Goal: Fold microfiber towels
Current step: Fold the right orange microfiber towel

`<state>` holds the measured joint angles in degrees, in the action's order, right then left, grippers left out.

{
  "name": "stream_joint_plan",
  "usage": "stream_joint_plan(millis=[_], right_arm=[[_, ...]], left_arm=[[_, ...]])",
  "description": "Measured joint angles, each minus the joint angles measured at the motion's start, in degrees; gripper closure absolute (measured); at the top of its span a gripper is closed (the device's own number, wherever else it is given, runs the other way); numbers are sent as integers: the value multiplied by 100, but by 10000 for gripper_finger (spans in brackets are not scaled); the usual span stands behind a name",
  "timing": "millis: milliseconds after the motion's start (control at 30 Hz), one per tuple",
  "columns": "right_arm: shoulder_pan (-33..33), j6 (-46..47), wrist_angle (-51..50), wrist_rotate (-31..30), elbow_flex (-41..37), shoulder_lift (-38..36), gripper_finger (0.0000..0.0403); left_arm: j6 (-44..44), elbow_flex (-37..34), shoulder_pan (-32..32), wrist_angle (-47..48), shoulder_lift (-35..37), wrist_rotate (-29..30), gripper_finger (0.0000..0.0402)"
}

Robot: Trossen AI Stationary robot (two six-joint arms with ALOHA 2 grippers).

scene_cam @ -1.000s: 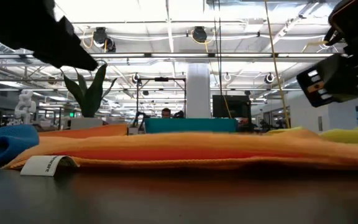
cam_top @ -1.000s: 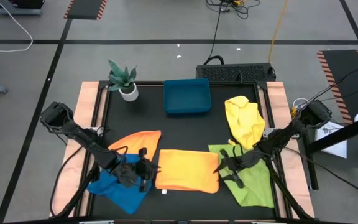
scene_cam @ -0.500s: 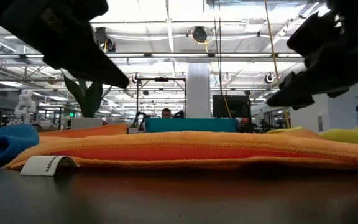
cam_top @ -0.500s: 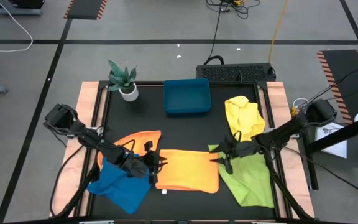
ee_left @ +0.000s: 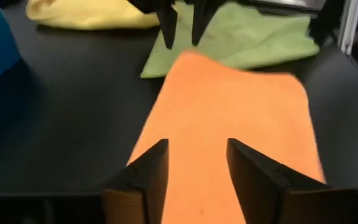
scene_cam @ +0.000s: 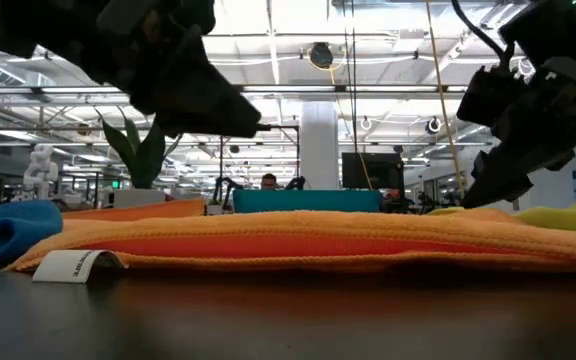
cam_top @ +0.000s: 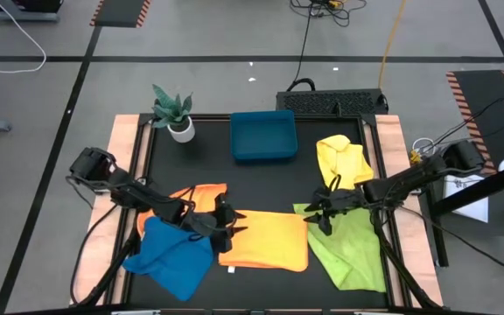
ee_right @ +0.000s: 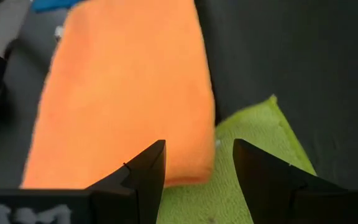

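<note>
**Both tools hang open at opposite ends of the folded orange towel**

On the black worktop (cam_top: 261, 184) a folded orange towel (cam_top: 265, 239) lies flat near the front edge, a neat rectangle with a small white label (scene_cam: 73, 265) sticking out at its front left corner. The left tool (cam_top: 224, 220) sits at the towel's left end, its two dark fingers (ee_left: 145, 177) spread apart with nothing between them; in the left wrist view the orange cloth runs away underneath the gap. The right tool (cam_top: 315, 213) is at the towel's right end, over the spot where orange meets the lime green towel (cam_top: 350, 249). Its fingers (ee_right: 145, 171) are likewise apart and hold nothing, with the orange edge and a corner of green visible below them.

In the low view both tools appear raised above the cloth rather than pressed into it, though whether the fingertips touch the fabric cannot be made out.

The other towels lie loose around this one. A blue towel (cam_top: 171, 262) is bunched at the front left, just beside the orange rectangle. A second orange towel (cam_top: 201, 194) lies partly under the left arm, behind the blue one. A yellow towel (cam_top: 343, 166) is crumpled toward the right rear, touching the green towel's back edge.

At the rear of the worktop stand a teal-blue tray (cam_top: 263, 136) and, to its left, a small potted plant (cam_top: 174, 112).
</note>
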<state>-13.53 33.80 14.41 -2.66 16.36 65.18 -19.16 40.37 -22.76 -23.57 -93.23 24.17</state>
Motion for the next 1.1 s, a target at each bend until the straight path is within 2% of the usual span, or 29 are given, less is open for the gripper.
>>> stream_joint_plan(millis=[200, 433, 567, 833, 1100], right_arm=[[1, 48, 150, 100, -2, 308, 222], [-5, 5, 165, 437, -2, 339, 230], [-4, -44, 183, 431, -2, 339, 267], [-5, -337, 692, 450, -2, 339, 390], [-7, -656, 1472, 698, -2, 245, 400]], left_arm=[[110, 10, 72, -527, -243, -31, 199], [247, 8, 146, -812, -303, -26, 204], [369, 8, 246, -1115, -304, -25, 210], [296, 9, 415, -1153, -304, -29, 210], [641, 177, 713, -1881, -588, -577, 210]])
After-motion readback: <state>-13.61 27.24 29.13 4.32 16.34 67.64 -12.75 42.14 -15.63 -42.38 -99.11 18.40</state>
